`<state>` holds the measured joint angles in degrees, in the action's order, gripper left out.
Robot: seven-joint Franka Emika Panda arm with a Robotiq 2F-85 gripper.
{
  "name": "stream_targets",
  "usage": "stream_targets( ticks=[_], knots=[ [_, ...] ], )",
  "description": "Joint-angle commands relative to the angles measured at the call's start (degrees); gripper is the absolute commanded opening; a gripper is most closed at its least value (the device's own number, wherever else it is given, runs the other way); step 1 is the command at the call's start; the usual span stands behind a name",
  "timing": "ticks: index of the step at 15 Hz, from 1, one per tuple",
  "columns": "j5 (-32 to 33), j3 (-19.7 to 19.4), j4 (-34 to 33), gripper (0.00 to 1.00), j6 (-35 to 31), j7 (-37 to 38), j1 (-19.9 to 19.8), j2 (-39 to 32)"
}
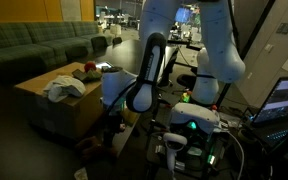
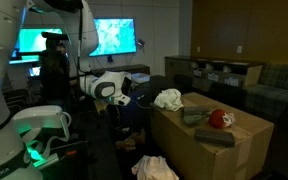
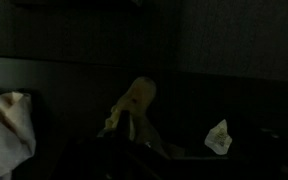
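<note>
- Gripper [image 2: 130, 96]: on the end of the white arm, dark and hard to make out in both exterior views. It sits just off the worktop's edge. The jaws are spread to their widest, with nothing seen between them.
- White cloth [image 2: 167, 98]: crumpled, lying on the worktop at the corner nearest the gripper. It is apart from the gripper.
- Worktop [image 2: 196, 152]: tan and box-shaped, and it carries every item listed below as lying on it.
- Red object [image 2: 219, 119]: rounded, on the worktop, farther from the gripper than the white cloth.
- Grey folded piece [image 2: 194, 115]: flat on the worktop, between the white cloth and the red object.
- Second grey piece [image 2: 216, 138]: on the worktop, just in front of the red object.
- Pale heap [image 2: 154, 168]: on the dark surface below the worktop's corner.
- Green sofa [image 1: 34, 45]: behind the worktop.
- Wrist view, very dim: a yellowish crumpled shape [image 3: 134, 105] at centre, of a kind that cannot be told. A small white scrap [image 3: 217, 137] lies to its right.
</note>
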<state>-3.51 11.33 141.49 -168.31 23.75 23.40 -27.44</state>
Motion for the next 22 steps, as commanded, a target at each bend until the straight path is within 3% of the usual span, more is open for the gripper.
stream_targets(
  ticks=[1, 6, 11, 22],
  knots=[
    [-0.61, -2.36, -8.96, 1.00, -1.27, -0.70, 2.92, -8.87],
    [-1.34, -3.39, -17.45, 1.00, -0.24, -3.01, 0.81, -16.54],
    [-1.67, -3.77, -21.83, 1.00, -1.17, -4.98, -1.92, -21.54],
    [-2.89, -0.99, -21.83, 1.00, -2.33, -7.44, -7.08, -25.38]
  ],
)
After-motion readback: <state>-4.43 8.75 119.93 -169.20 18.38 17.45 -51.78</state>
